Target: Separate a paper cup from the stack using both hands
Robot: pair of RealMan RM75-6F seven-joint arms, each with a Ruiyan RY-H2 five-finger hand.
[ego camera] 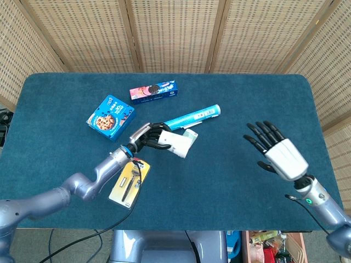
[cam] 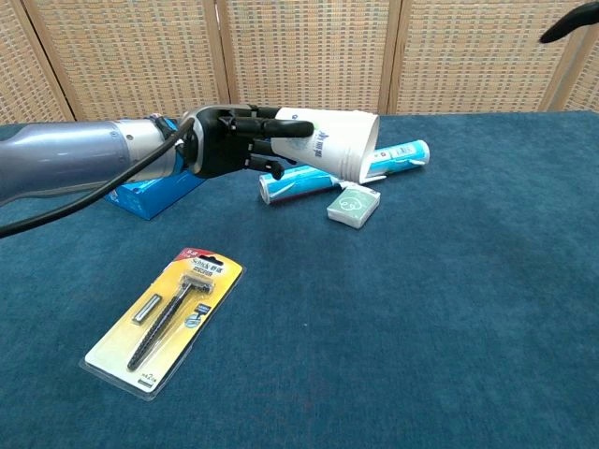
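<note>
My left hand (ego camera: pixel 147 137) (cam: pixel 234 140) grips a white paper cup stack (ego camera: pixel 178 143) (cam: pixel 332 144) by its base end. The stack lies sideways in the air above the table's middle, its mouth pointing to the right. My right hand (ego camera: pixel 277 153) is open over the right part of the table, fingers spread, well apart from the cups. In the chest view only a dark fingertip (cam: pixel 564 24) of the right hand shows at the top right corner.
A teal tube (ego camera: pixel 192 117) (cam: pixel 393 157) and a small pale box (cam: pixel 354 205) lie just behind the cups. A packaged razor (ego camera: pixel 128 182) (cam: pixel 167 319) lies under my left forearm. A blue cookie box (ego camera: pixel 110 116) and a biscuit pack (ego camera: pixel 154 91) lie at the back left.
</note>
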